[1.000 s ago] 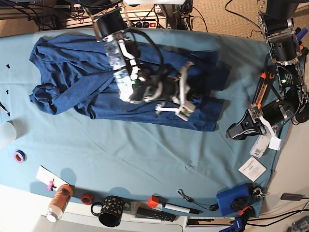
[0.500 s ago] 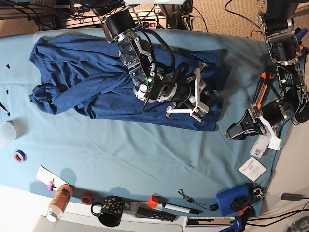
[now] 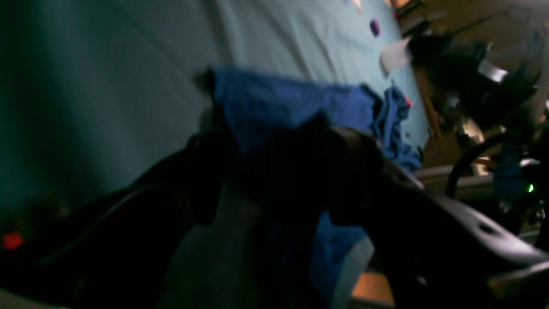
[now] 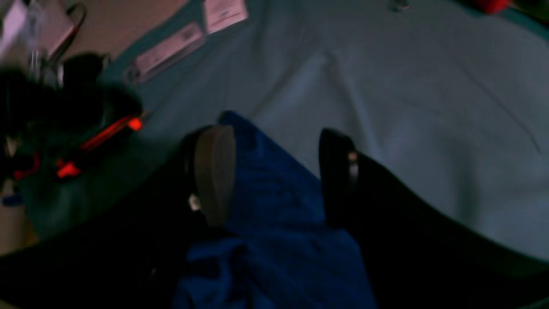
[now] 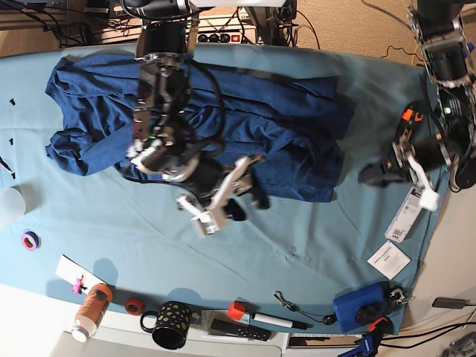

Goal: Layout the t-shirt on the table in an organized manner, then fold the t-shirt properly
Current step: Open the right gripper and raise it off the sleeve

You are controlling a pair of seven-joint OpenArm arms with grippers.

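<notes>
Since the earlier base views, my right pincer (image 5: 227, 199) has swung from the middle of the t-shirt (image 5: 245, 126) toward the near long edge of the table (image 5: 312, 245), and my left pincer (image 5: 394, 169) has shifted along the table's right end. Both jaws now stand part open. In the right wrist view the fingers (image 4: 213, 171) straddle a strip of blue cloth with gaps either side, so nothing is gripped. My left pincer hovers apart from the garment; its wrist view is too dark and blurred to show more.

The t-shirt lies bunched along the far long edge, spread from the far left corner to past the middle, its near hem rumpled and one sleeve curled at the left.

Risks, as I judge them:
- Closing now could pinch several layers together, because the hem is folded under; the pull would then drag a wad rather than flatten it.
- Cloth could snag on a finger as I lift away.
- A sweep toward the near edge could strike the mug (image 5: 169, 324) or bottle (image 5: 91, 311) standing there.
</notes>
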